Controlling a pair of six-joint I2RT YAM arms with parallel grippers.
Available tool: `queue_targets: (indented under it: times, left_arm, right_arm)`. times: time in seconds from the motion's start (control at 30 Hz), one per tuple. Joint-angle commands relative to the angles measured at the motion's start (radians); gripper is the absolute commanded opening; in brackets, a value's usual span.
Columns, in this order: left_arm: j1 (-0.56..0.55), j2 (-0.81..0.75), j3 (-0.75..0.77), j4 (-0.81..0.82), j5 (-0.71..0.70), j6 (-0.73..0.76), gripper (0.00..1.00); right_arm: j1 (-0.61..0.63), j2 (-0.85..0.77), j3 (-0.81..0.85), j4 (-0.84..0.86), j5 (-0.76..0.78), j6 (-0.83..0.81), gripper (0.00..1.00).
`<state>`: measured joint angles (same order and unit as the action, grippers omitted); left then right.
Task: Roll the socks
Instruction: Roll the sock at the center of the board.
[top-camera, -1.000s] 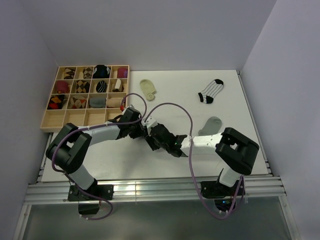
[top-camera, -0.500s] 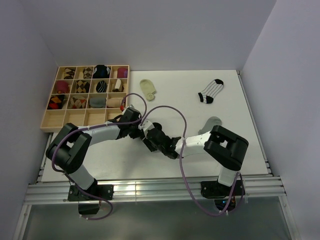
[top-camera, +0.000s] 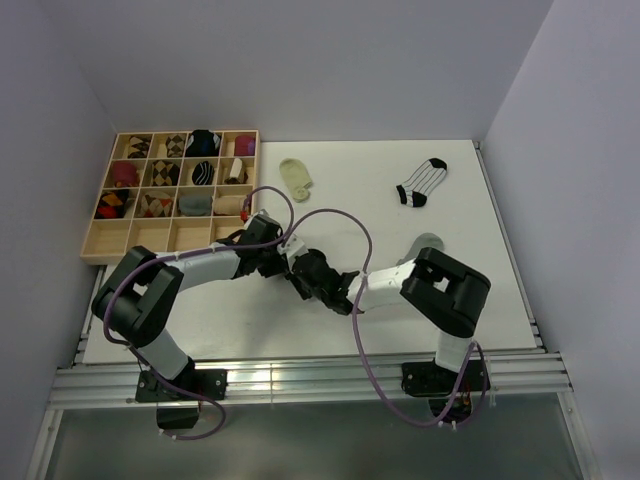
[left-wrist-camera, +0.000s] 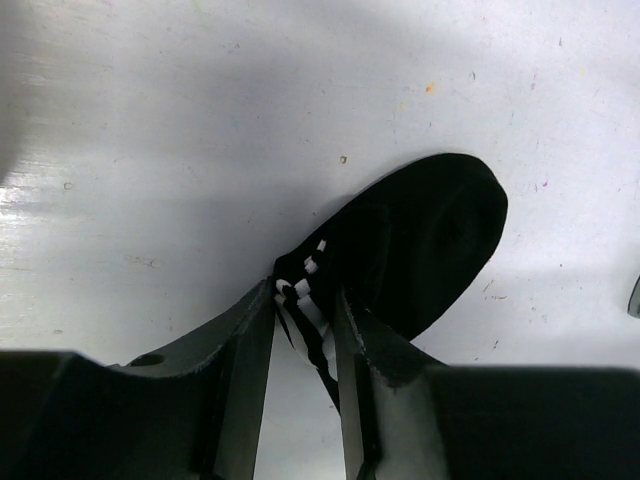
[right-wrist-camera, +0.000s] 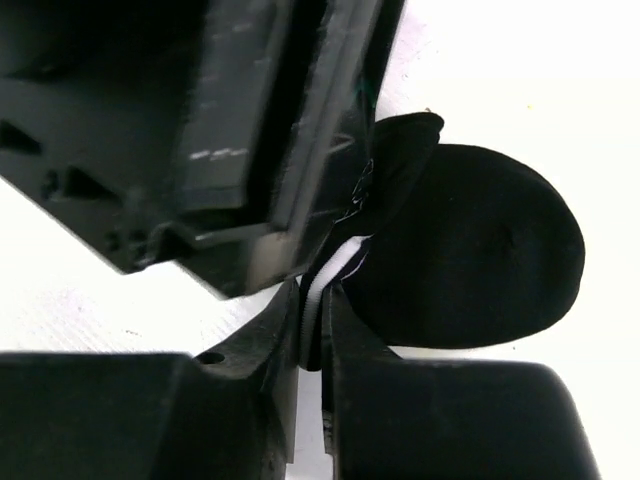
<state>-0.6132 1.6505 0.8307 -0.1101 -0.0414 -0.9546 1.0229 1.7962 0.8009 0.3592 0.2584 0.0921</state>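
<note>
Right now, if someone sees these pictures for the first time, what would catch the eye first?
In the middle, the left gripper is partly open around one black sock with white stripes and the right gripper pinches it. At the far left stands a wooden compartment tray holding rolled socks, and a cream sock, a white striped sock and a grey sock lie loose.

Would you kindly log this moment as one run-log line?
phase: rolling | left tool: partly open around black sock | right tool: shut on black sock
</note>
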Motion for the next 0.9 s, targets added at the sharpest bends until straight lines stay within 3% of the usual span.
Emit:
queue_targets:
  times: [0.0, 0.07, 0.27, 0.47, 0.5, 0.6, 0.73, 0.87]
  left_arm:
    - [-0.008, -0.004, -0.01, -0.076, -0.003, 0.033, 0.37]
    - [-0.008, -0.021, -0.019, -0.065, -0.003, 0.02, 0.4]
    - [-0.008, -0.136, -0.064, -0.037, -0.044, -0.044, 0.53]
    - [-0.007, -0.271, -0.108, -0.028, -0.103, -0.14, 0.66]
    - [-0.007, -0.282, -0.116, -0.017, -0.104, -0.153, 0.71]
    - [-0.007, -0.299, -0.142, 0.006, -0.083, -0.19, 0.75]
    - [-0.007, -0.276, -0.151, 0.015, -0.066, -0.24, 0.75]
    - [-0.007, -0.23, -0.148, 0.026, -0.049, -0.259, 0.73]
  right_arm:
    - [-0.046, -0.006, 0.003, -0.057, -0.077, 0.055, 0.06]
    - [-0.093, -0.017, 0.009, -0.086, -0.195, 0.084, 0.01]
    - [-0.268, 0.005, 0.04, -0.129, -0.598, 0.213, 0.0]
    - [-0.385, 0.101, 0.047, -0.037, -0.954, 0.4, 0.0]
    - [-0.394, 0.115, 0.053, -0.026, -0.987, 0.425, 0.0]
    - [-0.429, 0.17, 0.041, 0.07, -1.105, 0.554, 0.0]
    - [-0.46, 0.207, -0.003, 0.251, -1.142, 0.693, 0.0]
    - [-0.472, 0.226, -0.032, 0.277, -1.114, 0.754, 0.0]
